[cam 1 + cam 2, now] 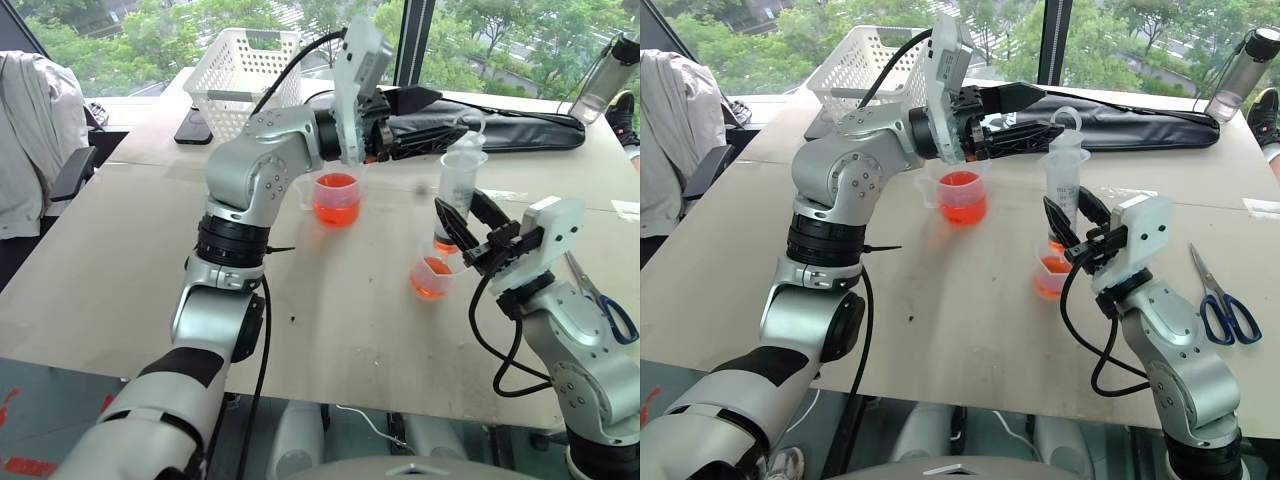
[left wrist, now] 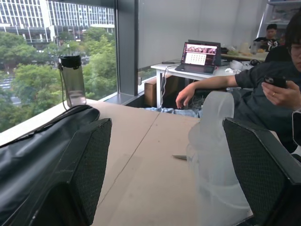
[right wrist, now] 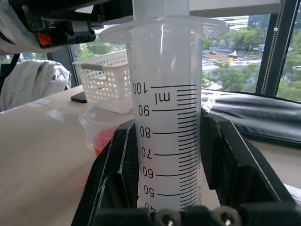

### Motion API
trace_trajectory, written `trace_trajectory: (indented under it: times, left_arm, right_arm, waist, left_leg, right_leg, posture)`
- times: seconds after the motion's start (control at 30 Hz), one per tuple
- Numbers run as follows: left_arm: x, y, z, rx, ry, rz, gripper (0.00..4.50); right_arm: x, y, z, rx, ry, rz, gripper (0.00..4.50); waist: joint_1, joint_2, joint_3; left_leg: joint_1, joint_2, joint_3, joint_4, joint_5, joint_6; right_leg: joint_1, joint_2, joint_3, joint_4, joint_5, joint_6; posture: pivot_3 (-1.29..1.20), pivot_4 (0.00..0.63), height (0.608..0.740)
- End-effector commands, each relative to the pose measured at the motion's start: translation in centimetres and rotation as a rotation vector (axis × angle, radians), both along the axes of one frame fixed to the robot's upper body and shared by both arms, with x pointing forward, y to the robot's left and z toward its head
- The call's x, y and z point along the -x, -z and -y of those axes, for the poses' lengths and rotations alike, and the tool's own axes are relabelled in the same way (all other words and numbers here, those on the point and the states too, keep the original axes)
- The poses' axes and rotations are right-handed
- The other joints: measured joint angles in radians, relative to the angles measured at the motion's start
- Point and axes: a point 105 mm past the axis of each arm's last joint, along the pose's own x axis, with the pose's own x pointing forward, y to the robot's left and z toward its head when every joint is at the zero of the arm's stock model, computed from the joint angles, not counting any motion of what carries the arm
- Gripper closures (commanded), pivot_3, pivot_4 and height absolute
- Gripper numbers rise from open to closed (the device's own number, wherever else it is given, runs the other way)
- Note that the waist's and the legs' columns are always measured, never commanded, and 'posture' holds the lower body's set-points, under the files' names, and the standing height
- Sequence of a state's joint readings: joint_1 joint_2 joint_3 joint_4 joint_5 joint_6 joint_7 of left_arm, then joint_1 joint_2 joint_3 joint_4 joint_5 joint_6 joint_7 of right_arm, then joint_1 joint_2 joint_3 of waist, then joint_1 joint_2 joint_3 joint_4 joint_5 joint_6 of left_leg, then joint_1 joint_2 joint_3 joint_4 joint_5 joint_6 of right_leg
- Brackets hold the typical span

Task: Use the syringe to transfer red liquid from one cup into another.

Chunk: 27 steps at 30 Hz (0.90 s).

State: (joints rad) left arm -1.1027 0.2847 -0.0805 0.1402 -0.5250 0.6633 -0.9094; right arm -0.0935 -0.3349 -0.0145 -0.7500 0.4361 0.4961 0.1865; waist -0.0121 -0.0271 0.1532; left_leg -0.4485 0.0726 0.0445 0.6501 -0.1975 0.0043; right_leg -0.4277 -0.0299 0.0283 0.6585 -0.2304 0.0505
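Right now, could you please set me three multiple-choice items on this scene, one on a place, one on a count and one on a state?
1. Where is the tip of the large clear graduated plastic syringe?
A. Over the white plastic basket
B. Over the small clear handleless cup
C. Lying on the table

2. How many clear cups hold red liquid?
A. One
B. Two
C. Three

3. How does the right gripper stand?
A. Jaws shut on the syringe barrel
B. Jaws wide open and empty
C. Jaws shut on the blue-handled scissors

Answers:
1 B: the upright syringe's tip points down into the small cup.
2 B: the small cup and the larger clear handled measuring cup both hold red liquid.
3 A: the right wrist view shows both jaws against the barrel.
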Motion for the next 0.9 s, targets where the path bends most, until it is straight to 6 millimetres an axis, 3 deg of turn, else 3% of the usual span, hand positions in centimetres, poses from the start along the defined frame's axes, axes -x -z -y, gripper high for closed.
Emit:
trace_trajectory:
  times: [0.03, 0.13, 0.2, 0.33, 0.73, 0.9]
  left_arm:
    - [0.0, -1.4, 0.4, 0.001, -0.02, 0.057, 0.7]
    - [-0.8, -1.5, 0.7, -0.011, -0.065, 0.071, 1.52]
    - [-1.0, -1.4, 1.0, -0.026, -0.083, 0.096, 2.64]
    - [-0.2, -1.2, 2.2, -0.022, -0.032, 0.102, 4.35]
    - [1.1, -1.3, 2.9, -0.025, 0.09, 0.124, 4.5]
    - [2.5, 0.4, 3.1, -0.078, 0.158, 0.134, 4.5]
  right_arm:
    - [0.2, -1.4, -0.1, -0.01, 0.023, 0.082, 3.06]
    - [0.1, -1.4, 0.0, -0.009, 0.041, 0.089, 3.06]
    - [0.1, -1.4, -0.1, -0.008, 0.047, 0.094, 3.06]
    - [0.2, -1.2, -0.4, -0.002, 0.048, 0.097, 3.06]
    - [0.1, -0.9, -1.0, -0.018, 0.032, 0.089, 3.06]
    - [0.2, -1.0, -1.3, -0.033, 0.025, 0.089, 3.06]
  waist:
    - [0.0, 0.0, 0.0]
    - [0.002, 0.0, 0.0]
    - [0.003, 0.0, 0.0]
    - [0.002, 0.0, 0.0]
    - [0.0, 0.0, 0.0]
    - [0.0, 0.0, 0.0]
  left_leg:
    - [0.0, 0.0, 0.0, 0.0, 0.0, 0.0]
    - [0.0, 0.0, 0.0, 0.0, 0.0, 0.0]
    - [-0.001, 0.0, 0.0, 0.0, 0.0, 0.0]
    - [-0.001, 0.0, 0.0, 0.0, 0.0, 0.0]
    - [0.0, 0.0, 0.0, 0.0, 0.0, 0.0]
    - [0.0, 0.0, 0.0, 0.0, 0.0, 0.0]
  right_leg:
    - [0.0, 0.0, 0.0, 0.0, 0.0, 0.0]
    - [0.0, 0.0, 0.0, 0.0, 0.0, 0.0]
    - [0.0, 0.0, 0.0, 0.0, 0.0, 0.0]
    - [0.0, 0.0, 0.0, -0.001, 0.0, 0.0]
    - [0.0, 0.0, 0.0, 0.0, 0.0, 0.0]
    - [0.0, 0.0, 0.0, 0.0, 0.0, 0.0]
  posture:
    - [0.0, 0.15, 0.724]
    - [0.0, 0.15, 0.724]
    - [0.0, 0.15, 0.724]
    - [0.0, 0.15, 0.724]
    - [0.0, 0.15, 0.724]
    - [0.0, 0.15, 0.724]
